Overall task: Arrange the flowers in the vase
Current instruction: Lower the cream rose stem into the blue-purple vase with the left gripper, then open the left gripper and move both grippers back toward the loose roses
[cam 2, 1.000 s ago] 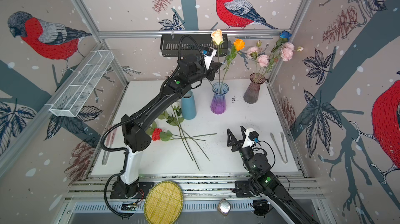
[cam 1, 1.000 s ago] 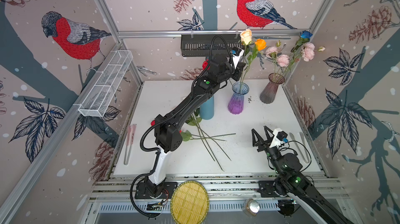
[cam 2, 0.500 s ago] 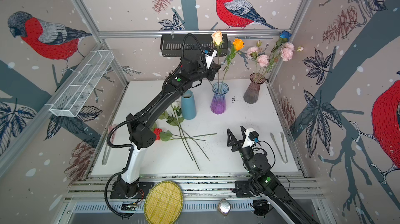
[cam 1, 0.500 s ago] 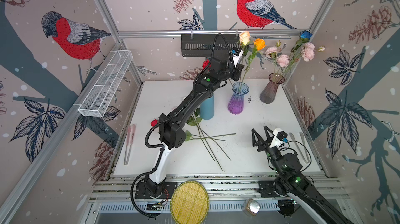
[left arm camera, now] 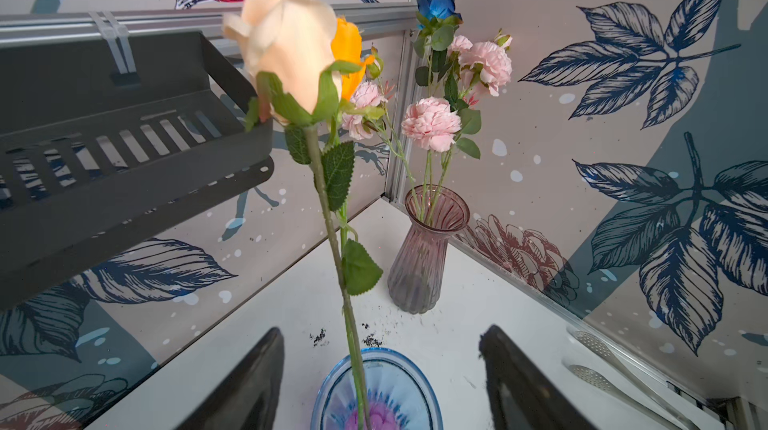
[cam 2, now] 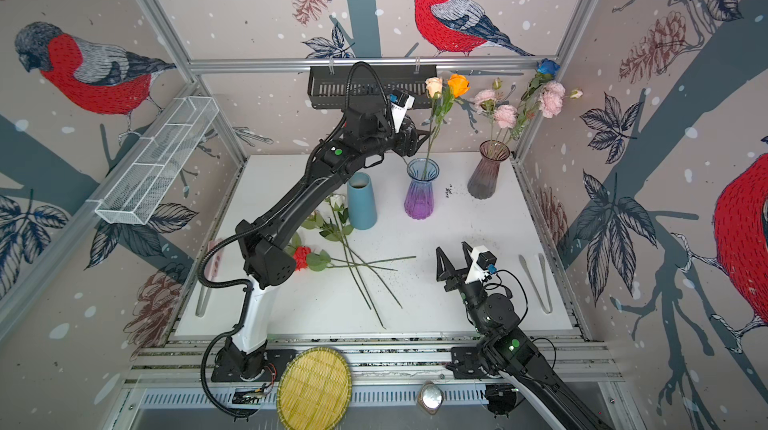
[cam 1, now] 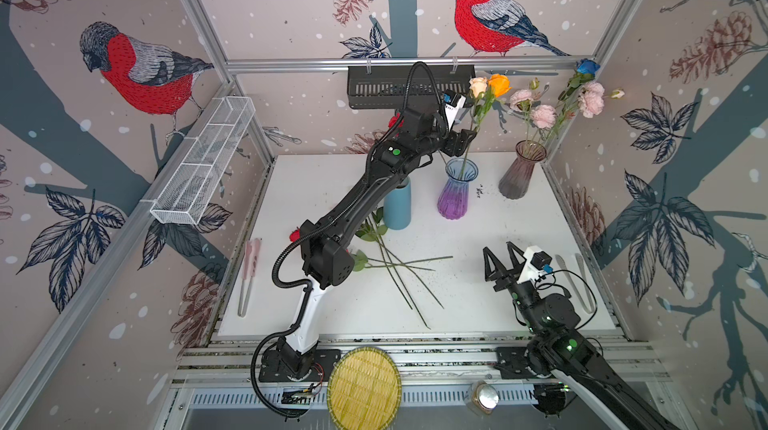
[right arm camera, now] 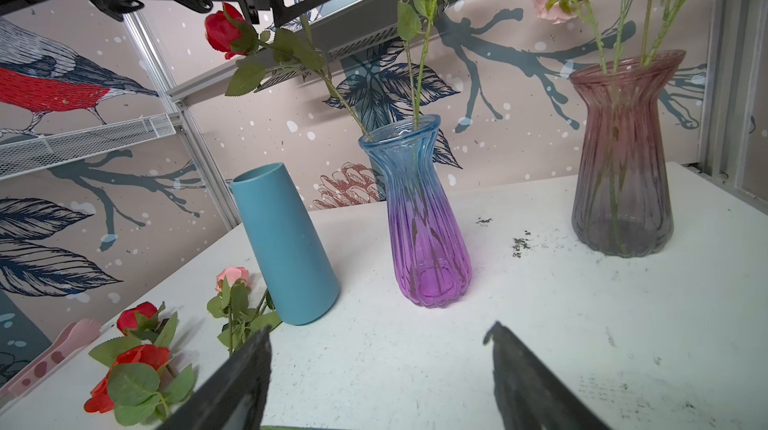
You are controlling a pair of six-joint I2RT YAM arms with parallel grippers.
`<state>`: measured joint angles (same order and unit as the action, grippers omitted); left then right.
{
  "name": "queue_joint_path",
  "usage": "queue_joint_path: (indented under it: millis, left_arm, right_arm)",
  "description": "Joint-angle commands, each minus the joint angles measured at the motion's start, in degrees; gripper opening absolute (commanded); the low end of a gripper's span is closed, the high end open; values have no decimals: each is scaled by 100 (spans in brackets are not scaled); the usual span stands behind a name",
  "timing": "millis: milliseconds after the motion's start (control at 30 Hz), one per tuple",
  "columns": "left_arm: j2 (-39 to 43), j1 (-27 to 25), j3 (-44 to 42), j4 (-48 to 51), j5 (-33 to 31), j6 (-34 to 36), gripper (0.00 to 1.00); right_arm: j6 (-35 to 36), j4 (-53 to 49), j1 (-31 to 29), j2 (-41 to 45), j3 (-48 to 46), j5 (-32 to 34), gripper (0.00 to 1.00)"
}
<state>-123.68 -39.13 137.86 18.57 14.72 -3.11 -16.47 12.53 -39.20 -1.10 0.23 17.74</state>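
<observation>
Note the left gripper [left arm camera: 380, 382], jaws spread either side of the cream rose [left arm camera: 286, 53] stem; the stem stands in the blue-purple vase [cam 1: 456, 193] at frame centre, apparently unsupported. Right gripper [cam 1: 500, 259] idles open, lower right, clear of the loose flowers [cam 1: 390, 265].

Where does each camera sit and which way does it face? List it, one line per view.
Both top views: high at the front, looking down on the white table; both arms show.
Left wrist: above the blue-purple vase, facing the back corner; open left tool at the edge.
Right wrist: low over the table, facing the vases; open right tool below.
Shared: the cream rose.
</observation>
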Motion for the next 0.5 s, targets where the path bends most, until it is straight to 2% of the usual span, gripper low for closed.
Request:
queue_joint_path:
  millis: [0,67,167,400,467]
  left_arm:
    - [398,-39,-200,-113,-64,-49,72]
    - [801,-97,-679,-367,-46,-21,71]
    - [1648,-194,-1984,-1231,-73,-124,69]
    - [4112,-388,-6110,-4166,-806,-549,63]
    - [4664,-393,-7017,-4596,-1097,-595,63]
  right_arm:
    - [13,273,0,-21,-500,2,82]
    - [21,296,0,-46,-499,4,82]
    - [27,355,6,-113,-507,-7,82]
    - [78,668,12,-442,-551,-222,79]
    - [122,783,5,-596,-559,-384,77]
